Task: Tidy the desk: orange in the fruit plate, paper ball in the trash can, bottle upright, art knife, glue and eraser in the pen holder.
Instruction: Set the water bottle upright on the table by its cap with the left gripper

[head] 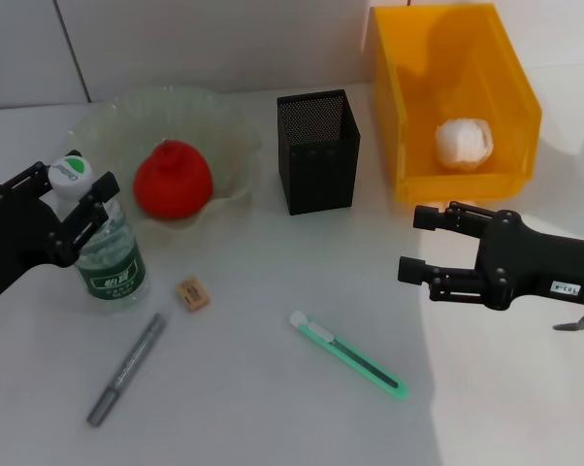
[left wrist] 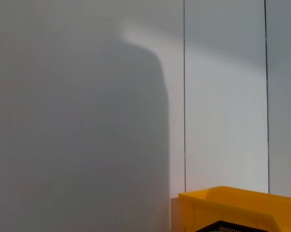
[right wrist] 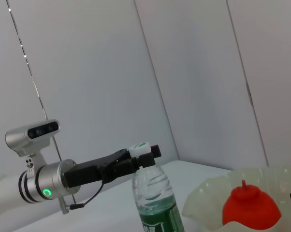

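The bottle (head: 106,243) stands upright at nine o'clock on the desk (head: 273,408), white-and-green cap up, green label facing out. The left gripper (head: 77,190) reaches in level from the nine o'clock edge, fingers straddling the neck just under the cap, seemingly pinching it, though contact is hard to judge. The right gripper (head: 418,243) hovers at three o'clock, fingers apart, holding nothing. Open desk lies between it and the art knife (head: 348,353) at five o'clock.

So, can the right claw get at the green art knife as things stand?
Probably yes. The right claw is open and holds nothing, and the art knife lies alone on bare table just in front of it, nothing between them.
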